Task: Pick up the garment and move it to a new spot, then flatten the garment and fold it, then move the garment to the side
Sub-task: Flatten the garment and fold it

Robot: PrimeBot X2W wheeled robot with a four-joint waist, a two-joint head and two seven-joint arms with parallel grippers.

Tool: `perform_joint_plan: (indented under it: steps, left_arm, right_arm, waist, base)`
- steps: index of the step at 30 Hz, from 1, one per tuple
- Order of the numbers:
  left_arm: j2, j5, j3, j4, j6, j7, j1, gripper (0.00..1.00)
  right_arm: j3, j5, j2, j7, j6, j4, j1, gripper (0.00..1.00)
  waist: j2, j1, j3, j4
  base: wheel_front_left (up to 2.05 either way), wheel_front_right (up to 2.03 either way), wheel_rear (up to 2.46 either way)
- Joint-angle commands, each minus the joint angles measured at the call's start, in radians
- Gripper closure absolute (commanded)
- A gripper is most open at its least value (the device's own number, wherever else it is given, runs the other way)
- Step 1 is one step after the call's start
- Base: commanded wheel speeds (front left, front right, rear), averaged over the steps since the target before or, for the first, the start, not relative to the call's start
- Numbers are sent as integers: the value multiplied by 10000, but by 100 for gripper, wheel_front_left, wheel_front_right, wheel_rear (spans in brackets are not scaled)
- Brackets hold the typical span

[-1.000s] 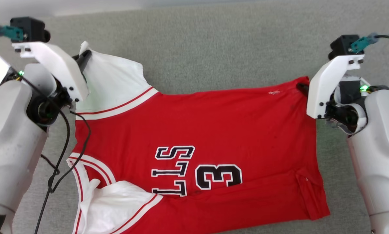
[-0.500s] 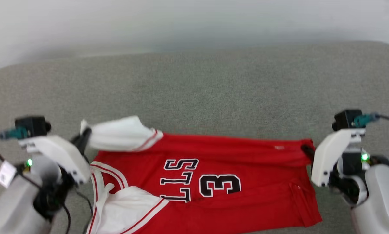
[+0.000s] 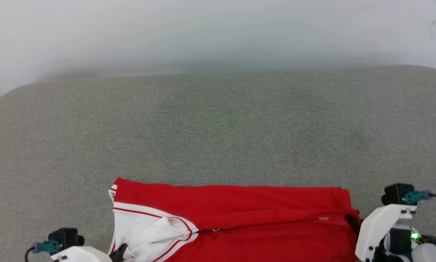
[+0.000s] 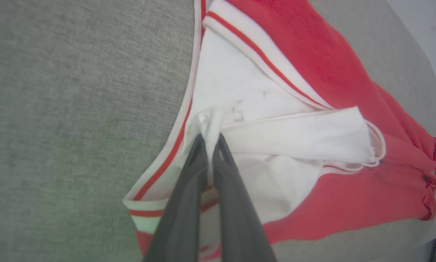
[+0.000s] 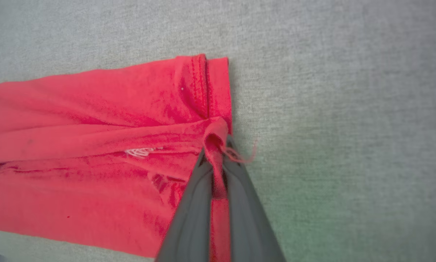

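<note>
Head view: near part of garment [image 3: 239, 214] cut off by bottom edge. Beside garment's white sleeve [image 3: 145, 233], left gripper [image 3: 120, 251] mostly cut off too (one dark finger shows). At garment's hem corner, right gripper [image 3: 352, 222] fingertips partly wrapped in red cloth. Wall [image 3: 218, 32] beyond garment blurred.

The left gripper [image 4: 209, 140] holds its two dark fingers [image 4: 181, 203] almost parallel, jaws pinched on a white fold of the garment [image 4: 312, 65]. In the head view the left wrist bracket [image 3: 81, 253], white with a black camera block [image 3: 63, 236] on top, sits at the lower left edge. The right gripper [image 5: 218, 143] is clamped too, red hem bunched between its jaws. The right wrist bracket [image 3: 380, 227] rises at the lower right, with a green light [image 3: 414, 236] glowing behind it.
</note>
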Motion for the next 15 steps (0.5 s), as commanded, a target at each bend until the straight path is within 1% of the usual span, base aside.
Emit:
perform_joint_plan:
  steps: [1,2,3,5,7,8,12,15]
  left_arm:
    - [-64,-1,-98,44,5,38,193,56]
    - [-116,2,-119,53,-14,4,217,0]
    - [-190,-18,-129,59,-60,-42,225,0]
    - [-127,195,-154,35,-110,-178,109,0]
    - [-107,363,-31,-80,-122,-513,-70,0]
    - [-49,537,-12,-199,-103,-700,-149,0]
    - [52,958,157,-756,82,-1286,-327,0]
    - [150,1389,270,-1162,250,-1751,-534,0]
  right_arm:
    - [-15,41,74,-219,-7,-18,275,0]
    - [-14,62,133,-347,-6,-73,393,0]
    - [-46,45,173,-519,-6,-154,485,0]
    - [-102,108,313,-731,-6,-348,714,0]
    - [-125,257,435,-846,-6,-739,882,0]
    - [-137,248,397,-828,-6,-959,986,0]
    - [-227,59,227,-744,-6,-2020,1197,0]
    - [-478,-54,150,-391,-6,-2695,1194,0]
  waist:
    - [0,2,-48,14]
    - [0,2,-68,17]
    - [0,2,-89,30]
    - [0,2,-143,53]
    - [0,2,-198,62]
    - [0,2,-230,57]
    - [0,2,-370,15]
    - [0,2,-449,22]
  base:
    - [0,0,0]
    - [0,0,0]
    - [0,0,0]
    - [0,0,0]
    - [0,0,0]
    - [0,0,0]
    - [0,0,0]
    - [0,0,0]
